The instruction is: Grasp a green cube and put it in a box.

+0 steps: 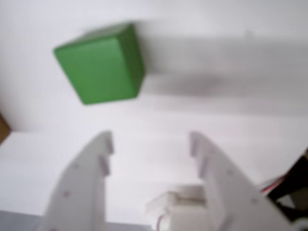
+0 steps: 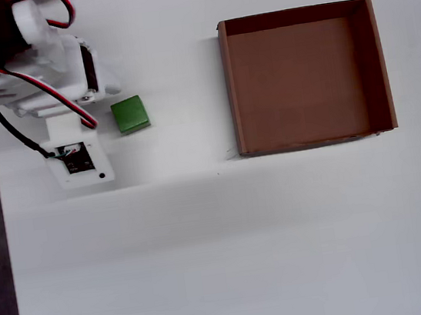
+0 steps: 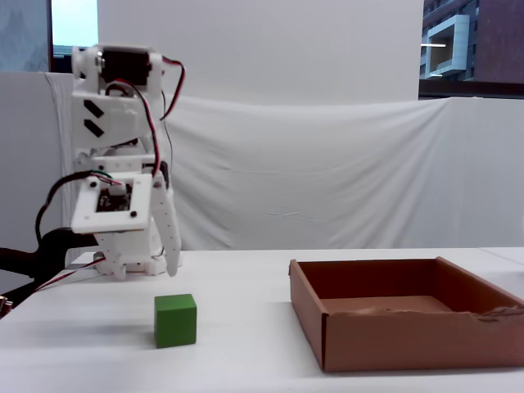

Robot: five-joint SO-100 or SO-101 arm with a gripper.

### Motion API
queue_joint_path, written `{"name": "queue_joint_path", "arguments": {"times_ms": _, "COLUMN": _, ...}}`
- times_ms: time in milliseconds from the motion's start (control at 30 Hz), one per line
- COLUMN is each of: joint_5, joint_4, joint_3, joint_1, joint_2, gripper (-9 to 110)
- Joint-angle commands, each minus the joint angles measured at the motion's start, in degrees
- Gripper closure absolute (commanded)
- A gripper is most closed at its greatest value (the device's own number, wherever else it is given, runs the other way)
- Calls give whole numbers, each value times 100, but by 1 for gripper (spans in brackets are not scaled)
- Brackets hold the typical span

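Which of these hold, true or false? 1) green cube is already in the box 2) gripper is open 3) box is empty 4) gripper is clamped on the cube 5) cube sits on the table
1) False. The green cube lies outside the box, off to its left in the overhead view.
2) True. In the wrist view the gripper has its jaws spread with a clear gap.
3) True. The overhead view shows only the bare cardboard bottom.
4) False. The fingers hold nothing; the cube is ahead of them and a little to the left, apart from both.
5) True. In the fixed view the cube rests on the white table, with the gripper above it.
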Motion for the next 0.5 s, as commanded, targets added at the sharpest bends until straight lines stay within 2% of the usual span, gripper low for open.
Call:
{"name": "queue_joint_path", "arguments": {"times_ms": 0, "joint_5": -202, "joint_4": -149, "joint_3": -431, "joint_1": 35, "joint_2": 9, "gripper": 79}}
{"name": "queue_joint_path", "arguments": {"times_ms": 233, "joint_5": -158, "joint_4": -940, "joint_3": -475, "joint_1": 70, "joint_2": -97, "gripper": 79}}
{"name": "queue_joint_path", "arguments": {"times_ms": 467, "joint_5": -132, "joint_4": -984, "joint_3": -765, "joint_1": 26, "joint_2": -510, "gripper": 79}}
